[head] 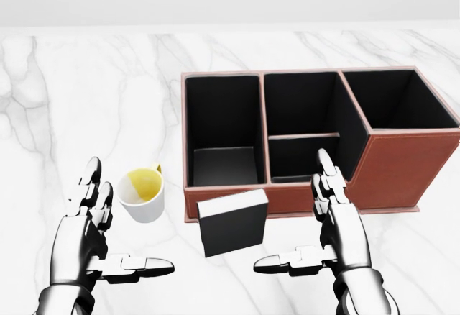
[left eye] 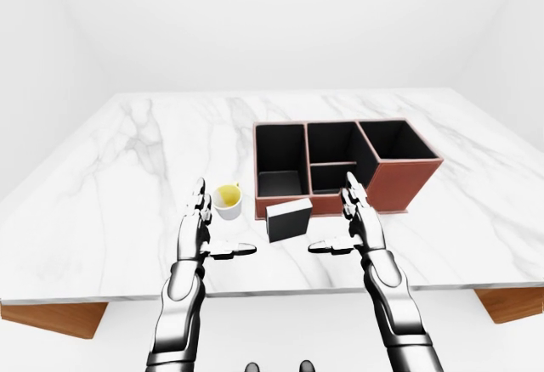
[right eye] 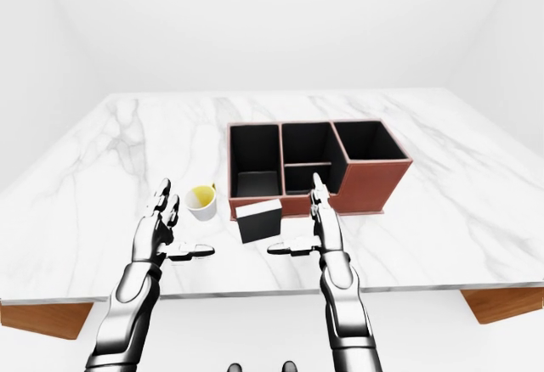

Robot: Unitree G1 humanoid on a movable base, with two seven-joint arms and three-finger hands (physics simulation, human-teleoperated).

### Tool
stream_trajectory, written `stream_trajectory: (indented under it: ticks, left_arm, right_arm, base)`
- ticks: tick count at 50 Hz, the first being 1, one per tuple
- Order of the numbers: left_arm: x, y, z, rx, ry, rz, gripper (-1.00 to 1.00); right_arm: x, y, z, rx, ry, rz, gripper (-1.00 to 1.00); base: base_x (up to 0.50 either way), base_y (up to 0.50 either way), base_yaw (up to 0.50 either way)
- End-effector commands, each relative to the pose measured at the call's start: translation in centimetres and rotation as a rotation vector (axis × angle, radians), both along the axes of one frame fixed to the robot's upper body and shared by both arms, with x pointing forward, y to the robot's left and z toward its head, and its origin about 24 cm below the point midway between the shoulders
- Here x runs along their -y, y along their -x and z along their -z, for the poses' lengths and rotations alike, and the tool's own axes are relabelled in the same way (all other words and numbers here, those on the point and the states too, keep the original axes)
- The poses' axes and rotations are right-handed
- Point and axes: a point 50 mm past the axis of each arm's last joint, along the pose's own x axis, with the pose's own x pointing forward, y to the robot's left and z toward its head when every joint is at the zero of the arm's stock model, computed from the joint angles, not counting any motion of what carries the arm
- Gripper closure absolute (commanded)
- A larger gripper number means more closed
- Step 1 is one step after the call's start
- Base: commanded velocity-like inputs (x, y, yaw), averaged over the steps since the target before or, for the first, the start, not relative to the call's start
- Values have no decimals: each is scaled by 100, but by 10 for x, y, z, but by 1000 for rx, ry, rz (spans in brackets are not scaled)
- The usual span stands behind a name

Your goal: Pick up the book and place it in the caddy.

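- The book [head: 232, 223], dark and standing upright, sits on the marble table [head: 86, 99] just near of the caddy [head: 402, 175], by its left compartment.
- The right hand [head: 338, 232] hovers just right of the book, fingers spread, grasping nothing.
- The left hand [head: 90, 239] is well left of the book, likewise released.
- A white cup [head: 144, 195] with a yellow inside stands left of the caddy.

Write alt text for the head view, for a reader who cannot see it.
A small black book stands on a white marble table just below a brown caddy with four black compartments, between the robot's open left hand and open right hand, neither touching it. A white mug with a yellow inside sits left of the book.
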Motion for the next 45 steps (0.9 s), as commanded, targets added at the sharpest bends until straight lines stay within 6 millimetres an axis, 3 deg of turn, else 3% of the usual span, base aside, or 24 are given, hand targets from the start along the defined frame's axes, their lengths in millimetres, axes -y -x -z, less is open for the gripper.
stream_trajectory:
  ticks: [1, 9, 23, 28, 33, 45]
  left_arm:
    - [0, 0, -1, 2, 2, 0, -100]
    - [0, 0, -1, 1, 2, -1, -100]
    - [-1, -1, 0, -1, 2, -6, -100]
    - [-1, -1, 0, -1, 3, -7, -100]
    - [-1, -1, 0, -1, 5, -9, -100]
    - [-1, -3, 0, -1, 8, -11, -100]
  right_arm:
    - [-1, 1, -4, 7, 1, 4, -100]
    - [-1, 1, -3, -9, 9, 13, -100]
    - [-1, 0, -11, 14, 35, 30, -100]
    - [-2, 1, -29, 89, 72, 28, -100]
    - [-6, 7, -58, 217, 122, -20, -100]
    - [-22, 17, -107, 423, 396, -136, -100]
  base:
    - [40, 0, 0]
    - [38, 0, 0]
    - [0, 0, 0]
    - [0, 0, 0]
    - [0, 0, 0]
    - [0, 0, 0]
